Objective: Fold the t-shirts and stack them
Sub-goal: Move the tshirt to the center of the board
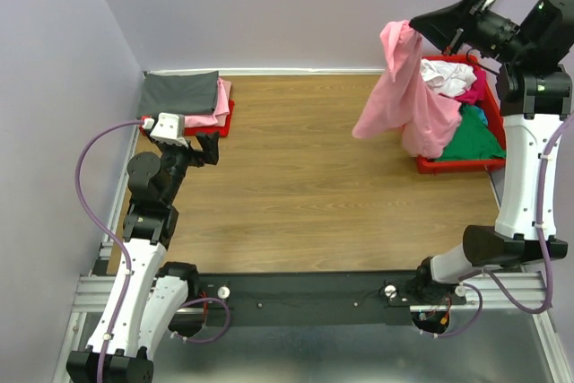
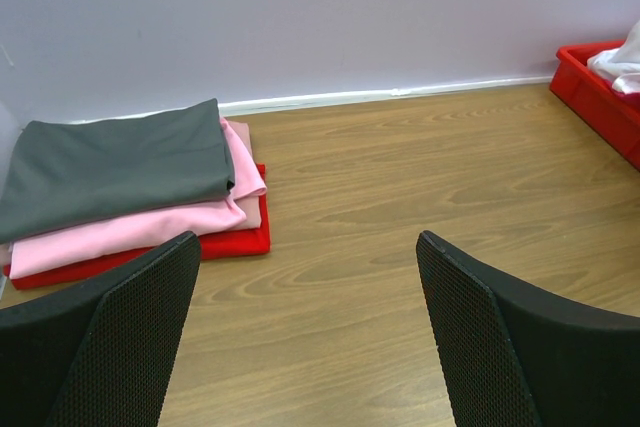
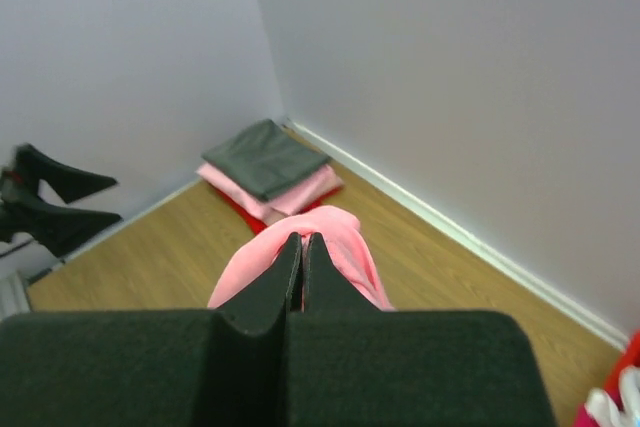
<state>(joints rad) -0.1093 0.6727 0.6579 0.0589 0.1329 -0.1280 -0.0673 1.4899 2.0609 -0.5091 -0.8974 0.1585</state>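
Note:
A light pink t-shirt hangs in the air at the back right, bunched at its top in my right gripper, which is shut on it. From the right wrist the pink cloth bulges past the closed fingertips. More t-shirts, white, magenta and green, lie heaped in the red tray beneath. A folded dark grey t-shirt lies on a folded pink one at the back left. My left gripper stands open, just in front of that stack, with nothing between its fingers.
The folded stack rests on a folded red cloth in the left back corner. Walls close off the back and left. The wooden tabletop stretches between the stack and the tray.

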